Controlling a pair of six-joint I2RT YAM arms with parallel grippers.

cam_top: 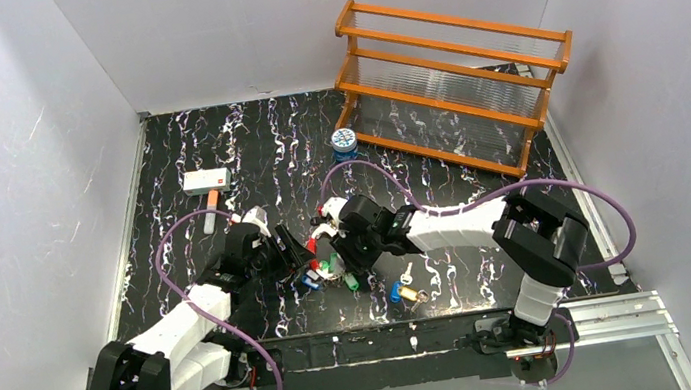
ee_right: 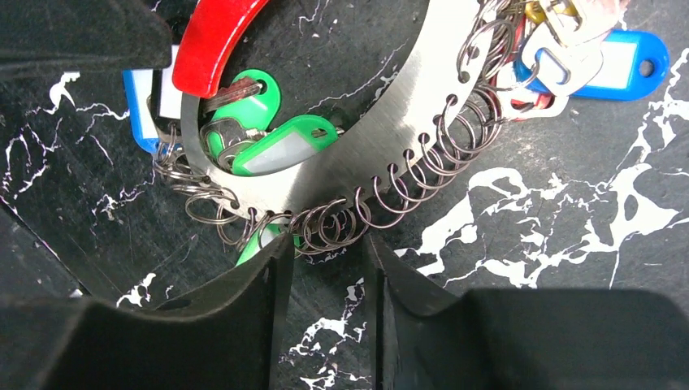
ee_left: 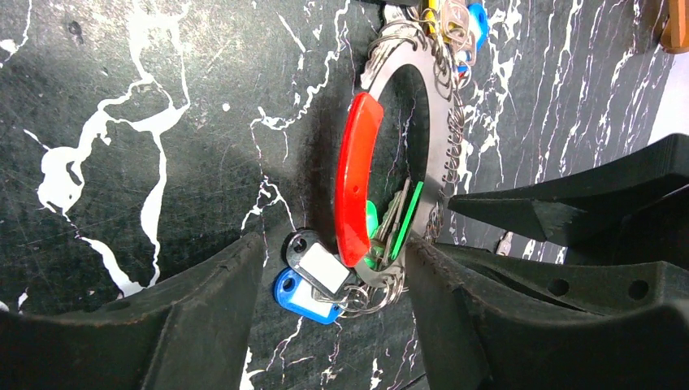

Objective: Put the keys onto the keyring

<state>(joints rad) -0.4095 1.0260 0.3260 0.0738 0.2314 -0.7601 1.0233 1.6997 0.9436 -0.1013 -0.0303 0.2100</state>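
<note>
Three pale walls (cam_top: pixel 8 149) surround a black-marbled tabletop (cam_top: pixel 265 150).

Overhead view bright, evenly lit, sharp; white walls (cam_top: pixel 13 148) washed pale. Wrist views dimmer: black fingers (ee_left: pixel 203 325) near lens soft, blurred. Broad soft shadow on table (ee_left: pixel 122 81) ahead of left claw (ee_left: pixel 335 244). Glare on steel ring (ee_right: pixel 390 122) just beyond right claw (ee_right: pixel 327 240).

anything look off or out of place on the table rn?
Blue key, gold key and silver key lie loose on the table, right of the keyring, not threaded on it. Nothing looks spilled or broken.
</note>
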